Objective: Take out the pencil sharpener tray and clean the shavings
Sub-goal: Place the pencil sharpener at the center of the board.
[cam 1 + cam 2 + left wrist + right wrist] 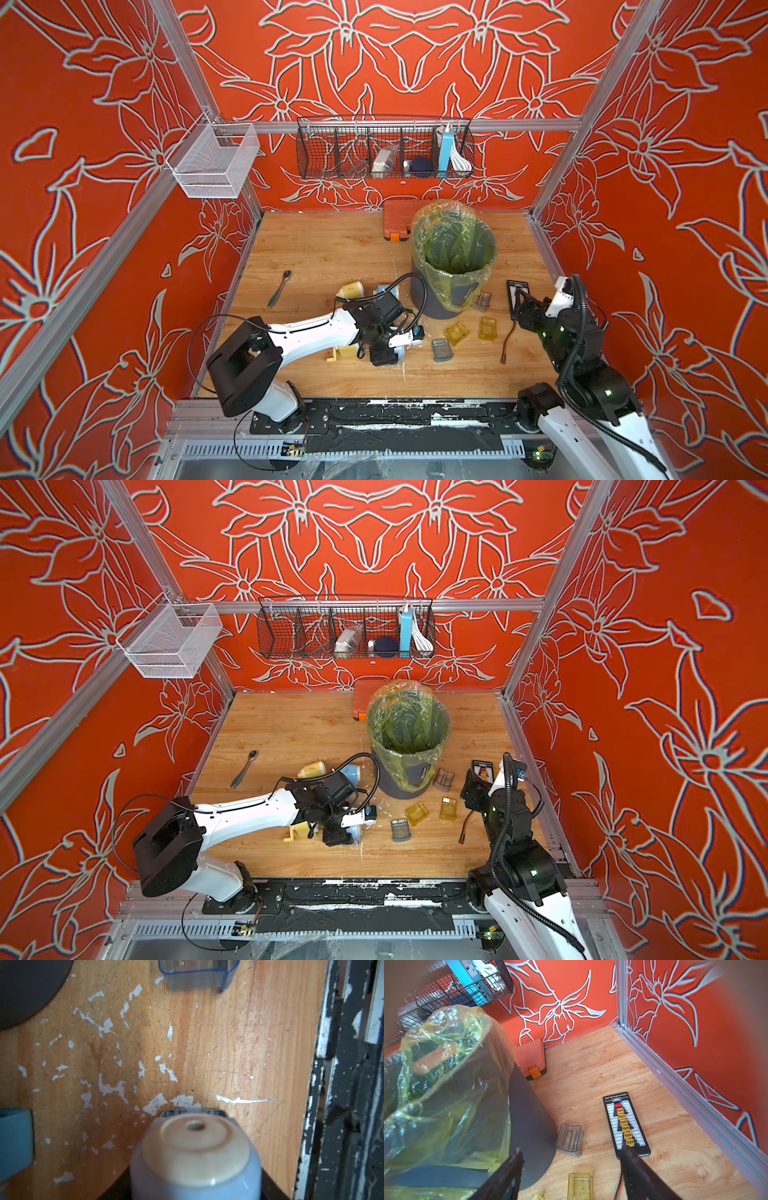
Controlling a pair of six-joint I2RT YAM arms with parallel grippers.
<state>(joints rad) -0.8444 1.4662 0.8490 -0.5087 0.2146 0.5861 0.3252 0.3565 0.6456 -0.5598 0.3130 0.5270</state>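
Here, the table (332,249) is the largest thing, and the grey bin (430,301) with its yellow-green liner stands on it, just beyond the left gripper and just beside the right gripper.

The left arm (307,328) reaches low across the wood. The left gripper (386,355) is down over the blue sharpener (195,1157). In the left wrist view the sharpener sits right under the camera, its beige face and hole turned up. The jaws are hidden in that view and in both top views. They stand more than half open, but I cannot tell whether they grip the sharpener.

The right gripper (572,1151) hangs above the table. Its fingers (635,1165) are well apart, with nothing between them.

An orange case (397,220) lies behind the bin, well away from both grippers. A black connector board (626,1124) lies just past the right gripper's tip. A yellow sharpener (345,353) sits under the left arm, just beside the left gripper.

The blue tray (197,978) lies out on the wood ahead of the left gripper, apart from the blue sharpener. Two yellow trays (456,332) lie between the grippers. A clear tray (569,1140) sits below the right gripper, just beside the bin's foot.

Small whitish worn patches lie scattered on the wood ahead of the left gripper, between the blue sharpener and the blue tray.
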